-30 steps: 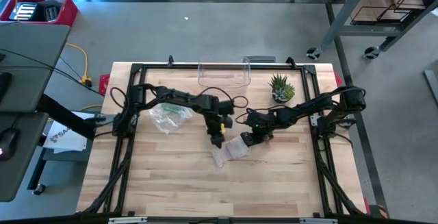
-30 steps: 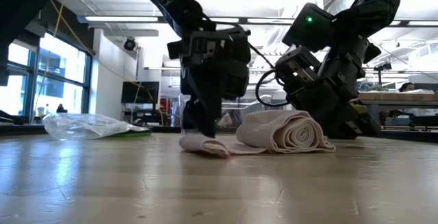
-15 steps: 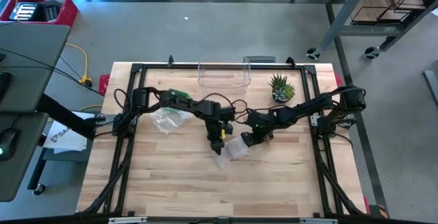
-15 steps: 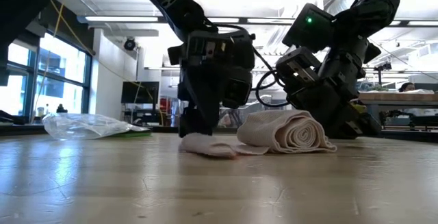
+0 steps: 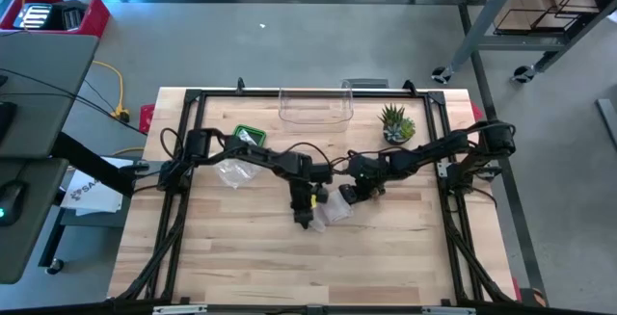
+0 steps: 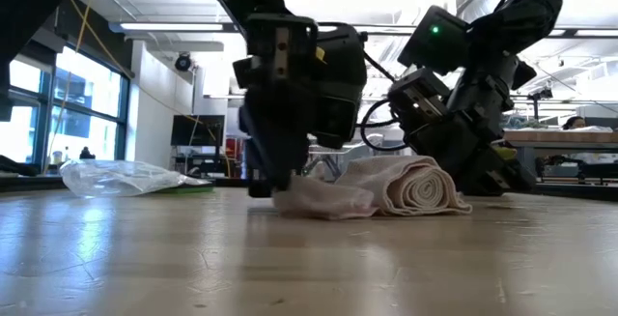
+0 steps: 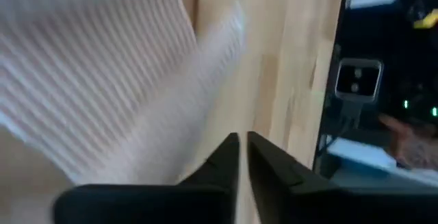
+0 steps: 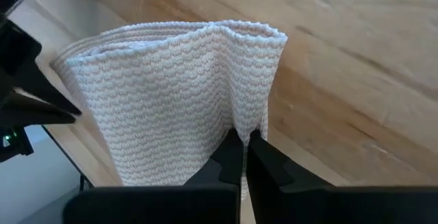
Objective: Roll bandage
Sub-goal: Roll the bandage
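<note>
Clearly the bandage (image 6: 386,188) was soft, light and limp, lying half-rolled on the wooden table (image 5: 241,257). The right gripper (image 8: 241,142) pinched its rolled edge between closed fingers. The left gripper (image 6: 266,183) was closing on the loose tail, fingers nearly together; that tail's edge looked the best hold.

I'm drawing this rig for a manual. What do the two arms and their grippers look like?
Both arms are dark, nearly black, jointed and slim, with loose black cables looping beside them. The left gripper has a blocky housing bearing small yellow marks; the right gripper ends in two flat, tapering black fingers. A green light glows on the right arm's wrist block.
</note>
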You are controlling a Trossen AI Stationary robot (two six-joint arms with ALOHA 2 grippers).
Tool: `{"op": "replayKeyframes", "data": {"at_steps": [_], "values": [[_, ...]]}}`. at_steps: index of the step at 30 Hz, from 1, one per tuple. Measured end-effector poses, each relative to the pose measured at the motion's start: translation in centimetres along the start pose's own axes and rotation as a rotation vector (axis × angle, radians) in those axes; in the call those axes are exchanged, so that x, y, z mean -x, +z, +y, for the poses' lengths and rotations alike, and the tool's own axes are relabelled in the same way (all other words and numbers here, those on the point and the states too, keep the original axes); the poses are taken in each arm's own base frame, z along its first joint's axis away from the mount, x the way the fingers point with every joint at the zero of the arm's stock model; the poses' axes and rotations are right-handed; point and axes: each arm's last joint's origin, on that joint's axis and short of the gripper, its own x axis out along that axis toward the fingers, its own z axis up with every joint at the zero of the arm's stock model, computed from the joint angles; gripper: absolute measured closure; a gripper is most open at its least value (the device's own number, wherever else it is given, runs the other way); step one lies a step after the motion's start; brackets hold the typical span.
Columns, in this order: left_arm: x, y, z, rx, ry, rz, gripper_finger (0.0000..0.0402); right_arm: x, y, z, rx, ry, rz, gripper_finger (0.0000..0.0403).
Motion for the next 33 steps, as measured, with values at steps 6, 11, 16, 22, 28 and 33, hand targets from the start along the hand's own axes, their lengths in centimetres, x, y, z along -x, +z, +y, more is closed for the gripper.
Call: {"op": "replayKeyframes", "data": {"at_steps": [6, 11, 16, 22, 28, 33], "values": [[1.1, 1.1, 0.2, 0.024, 0.003, -0.098, 0.0395, 0.0, 0.0, 0.0, -0.002, -0.002, -0.007, 0.0403], [3.3, 1.5, -0.8, -0.033, 0.115, -0.204, 0.0398, 0.0, 0.0, 0.0, 0.0, -0.002, -0.006, 0.0403], [3.3, 1.5, -0.4, 0.016, 0.17, -0.217, 0.04, 0.0, 0.0, 0.0, -0.003, -0.001, 0.002, 0.0403], [2.5, 0.7, -3.5, -0.108, 0.212, -0.206, 0.0401, 0.0, 0.0, -0.1, -0.021, -0.005, -0.002, 0.0403], [1.3, 0.3, -5.1, -0.174, 0.46, -0.264, 0.0401, 0.0, 0.0, -0.1, -0.013, -0.004, -0.003, 0.0403], [0.9, 0.1, -6.2, -0.211, 0.512, -0.304, 0.0401, 0.0, 0.0, 0.0, -0.013, -0.004, -0.003, 0.0403]]}}
